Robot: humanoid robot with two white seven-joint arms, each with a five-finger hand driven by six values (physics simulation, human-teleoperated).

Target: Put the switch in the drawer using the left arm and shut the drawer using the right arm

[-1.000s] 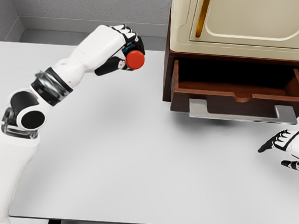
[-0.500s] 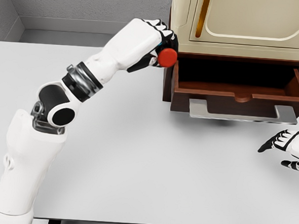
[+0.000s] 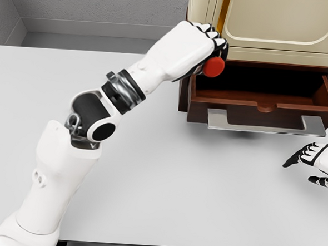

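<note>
Left hand curled around red switch, above open drawer's left end. Right hand low on table, fingers relaxed, empty.

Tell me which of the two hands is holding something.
The left hand: its fingers wrap the red switch over the open drawer. The right hand rests empty on the table.

Glossy dark wooden drawer with brushed metal handle; matt grey table; smooth red plastic switch.
</note>
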